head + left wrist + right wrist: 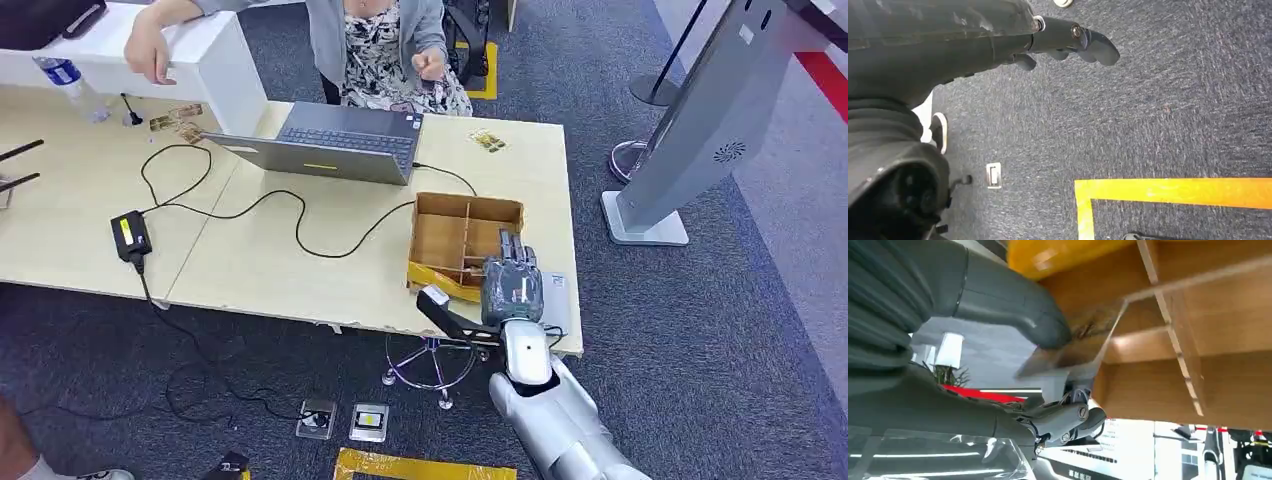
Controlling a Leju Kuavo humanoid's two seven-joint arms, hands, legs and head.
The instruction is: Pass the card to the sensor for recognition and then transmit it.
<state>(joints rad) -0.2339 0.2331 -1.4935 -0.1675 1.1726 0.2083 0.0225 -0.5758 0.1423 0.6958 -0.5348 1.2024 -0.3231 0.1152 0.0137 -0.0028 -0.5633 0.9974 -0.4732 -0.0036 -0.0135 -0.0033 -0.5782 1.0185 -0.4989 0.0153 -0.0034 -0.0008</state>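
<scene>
A wooden box [452, 232] with dividers stands at the table's near right corner. My right hand [511, 285] reaches over its near right part. In the right wrist view a thin shiny card [1070, 357] sits between the thick thumb [1013, 305] and the darker fingers [1073, 420], pinched just above the box's compartments [1158, 370]. My left hand [1068, 42] hangs over the carpet with nothing in it, its fingers loosely apart. A grey slanted sensor stand [700, 120] rises from the floor to the right of the table.
A laptop [335, 145] with a cable and a black power brick [131, 235] lies on the table [260, 270]. A person [385, 45] sits behind the laptop. A chair base [432, 362] stands under the table edge. Yellow floor tape [1173, 192] marks the carpet.
</scene>
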